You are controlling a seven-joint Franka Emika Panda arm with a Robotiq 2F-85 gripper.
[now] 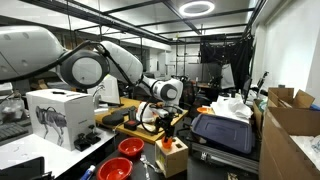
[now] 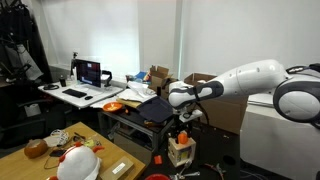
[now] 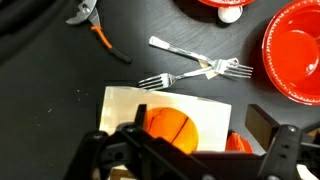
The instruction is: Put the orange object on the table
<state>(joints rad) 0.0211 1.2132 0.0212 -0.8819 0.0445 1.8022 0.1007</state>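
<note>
1. In an exterior view, the white Panda arm [image 1: 105,62] reaches in from the left of the frame. Its gripper [image 1: 165,120] hangs at centre over a light wooden box [image 1: 173,157]. The orange object [image 1: 166,143] shows as a small bright patch on the box's top, just under the gripper. Two red bowls [image 1: 129,147] sit to the lower left of the box.
2. In an exterior view, the arm [image 2: 245,80] comes in from the right, and the gripper [image 2: 183,122] points down at centre. The orange object [image 2: 183,135] sits right below it on the wooden box [image 2: 180,151]. How far the jaws stand apart cannot be told from here.
3. In the wrist view, the orange object [image 3: 172,127] rests on the box's pale top [image 3: 130,100], low in the frame. The gripper [image 3: 185,142] stands wide, with one finger at lower left and one at lower right, and the object lies between them unclamped. Two forks [image 3: 190,72] lie crossed on the dark surface [image 3: 60,80] above the box. A red bowl [image 3: 295,50] fills the upper right.
</note>
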